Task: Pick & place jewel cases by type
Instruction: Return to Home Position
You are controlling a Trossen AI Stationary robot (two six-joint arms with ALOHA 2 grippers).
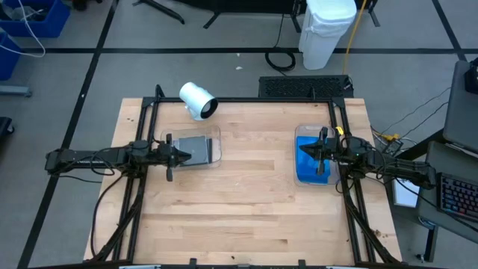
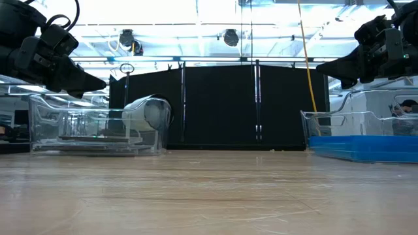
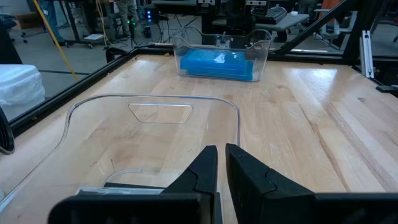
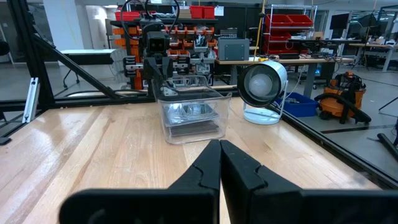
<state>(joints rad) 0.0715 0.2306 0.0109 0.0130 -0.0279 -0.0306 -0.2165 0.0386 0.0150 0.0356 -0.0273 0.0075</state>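
Hanging just above the table's left side, the left pincer [image 1: 181, 155] has its two fingers drawn together on nothing, with only a thin slit between them in its wrist view. It points toward the middle of the table. Right under its tip sits the left clear tray [image 1: 217, 140], which holds a flat stack of dark grey jewel cases [image 1: 197, 149]. Across the table, well apart, the right pincer [image 1: 304, 151] hangs the same way, fingers pressed together and empty, pointing back toward the left one. Below it stands the right clear tray [image 1: 299, 131], with the blue jewel cases [image 1: 306, 170] lying flat inside and covering its floor. How many cases lie in either stack I cannot tell. In the low view both pincers are clear of the tray rims, touching neither. A white cylinder [image 1: 197, 100] lies on its side near the far edge, beyond the left tray and apart from it. Between the two trays the wooden table [image 1: 250, 202] shows bare boards.
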